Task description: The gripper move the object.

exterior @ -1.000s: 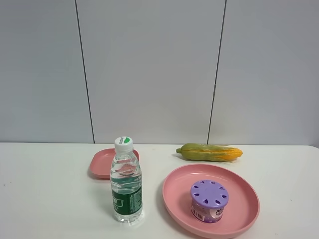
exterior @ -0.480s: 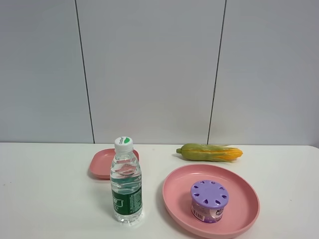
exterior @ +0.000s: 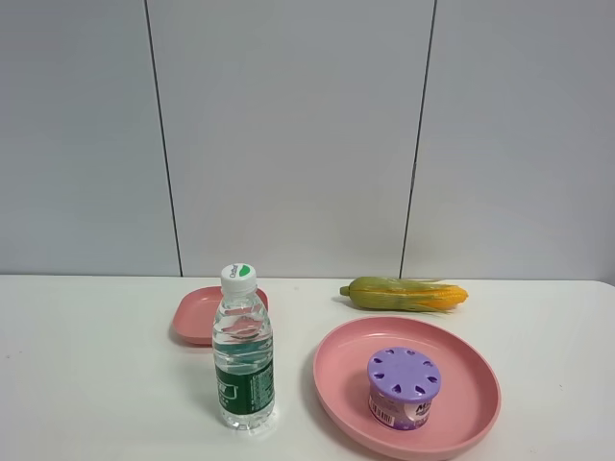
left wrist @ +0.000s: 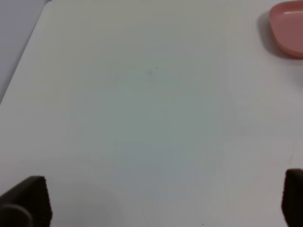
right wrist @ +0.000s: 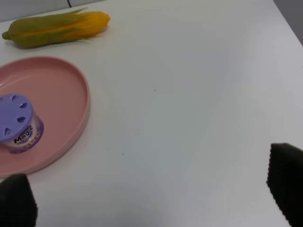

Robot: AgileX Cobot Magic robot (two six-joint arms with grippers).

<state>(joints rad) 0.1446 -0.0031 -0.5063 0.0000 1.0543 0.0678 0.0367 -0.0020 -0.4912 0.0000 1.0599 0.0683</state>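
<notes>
The small round can with a purple holed lid [exterior: 405, 386] stands upright on the large pink plate [exterior: 466, 418] at the front right of the table. It also shows in the right wrist view [right wrist: 18, 123], on the plate [right wrist: 66, 90]. My right gripper [right wrist: 151, 203] is open over bare table, well apart from the can, with dark fingertips [right wrist: 285, 182] at the frame edges. My left gripper [left wrist: 161, 201] is open over bare table, its fingertips [left wrist: 29, 198] far apart. Neither gripper shows in the exterior high view.
A clear water bottle with a green label [exterior: 243, 353] stands left of the large plate. A small pink plate [exterior: 197, 315] lies behind it, also in the left wrist view [left wrist: 289, 26]. A corn cob [exterior: 405, 293] lies behind the large plate, also in the right wrist view [right wrist: 54, 28].
</notes>
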